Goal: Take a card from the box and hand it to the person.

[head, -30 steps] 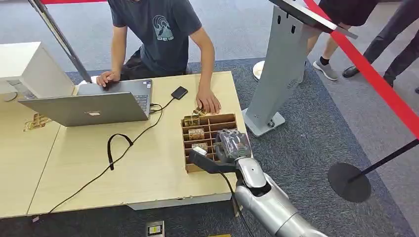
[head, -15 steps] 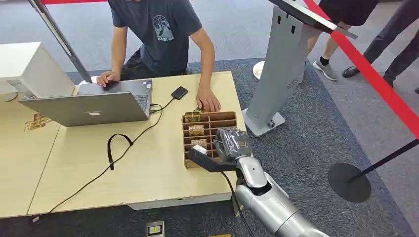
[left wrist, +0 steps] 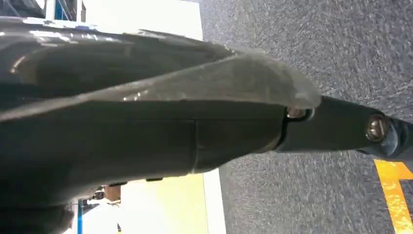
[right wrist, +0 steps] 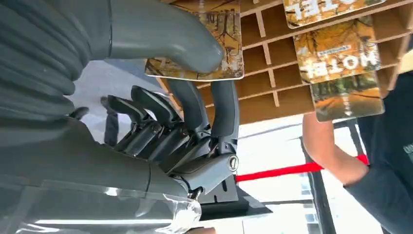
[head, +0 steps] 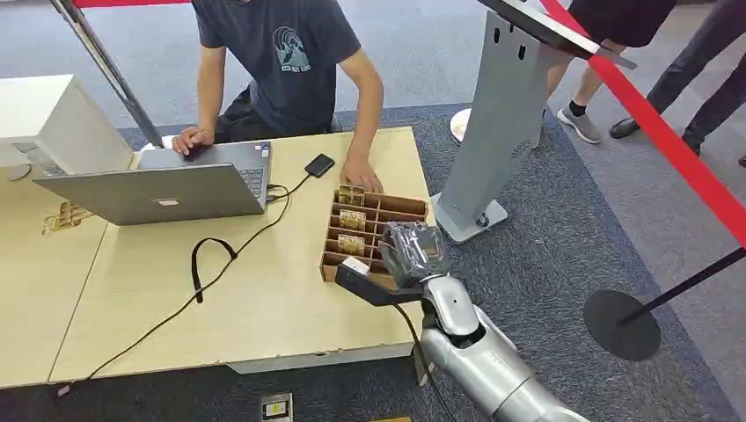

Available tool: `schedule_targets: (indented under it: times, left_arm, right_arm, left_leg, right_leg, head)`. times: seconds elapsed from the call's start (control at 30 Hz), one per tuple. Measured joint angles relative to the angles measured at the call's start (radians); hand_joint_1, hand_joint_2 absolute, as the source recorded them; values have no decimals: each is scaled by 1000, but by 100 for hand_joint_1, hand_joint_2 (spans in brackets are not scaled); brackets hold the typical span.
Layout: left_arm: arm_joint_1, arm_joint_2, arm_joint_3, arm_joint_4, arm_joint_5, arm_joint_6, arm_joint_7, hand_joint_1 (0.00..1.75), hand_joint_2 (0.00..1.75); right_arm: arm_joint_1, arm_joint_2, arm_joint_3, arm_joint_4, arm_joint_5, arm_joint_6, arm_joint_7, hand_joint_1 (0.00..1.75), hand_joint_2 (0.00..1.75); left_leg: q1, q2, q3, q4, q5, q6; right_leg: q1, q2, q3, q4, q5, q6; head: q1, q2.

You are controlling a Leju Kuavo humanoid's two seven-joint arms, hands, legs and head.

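A wooden compartment box stands at the table's right edge with several printed cards upright in it. My right hand, wrapped in clear plastic, is at the box's near end. In the right wrist view its thumb presses on one card and dark fingers sit behind it, so it pinches that card over the box. The person's hand rests on the box's far end. My left hand hangs over grey carpet, one dark finger straight, holding nothing.
A seated person in a dark shirt is behind the table. An open laptop, a black cable and a small black device lie left of the box. A grey stand, red barrier tape and a stanchion base are on the right.
The box has slid away from me and turned under the person's hand. My right hand stays at its near end, shifted slightly.
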Motion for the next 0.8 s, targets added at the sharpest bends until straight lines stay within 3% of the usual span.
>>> schedule_targets:
  times: [0.8]
  left_arm:
    - [1,0,0,0,20,-1,10,0,0]
  right_arm:
    - [0,-26,-8,-169,17,-19,-10,175,175]
  left_leg:
    - [0,0,0,0,0,0]
  right_leg:
    - [0,0,0,0,0,0]
  head:
    - [0,0]
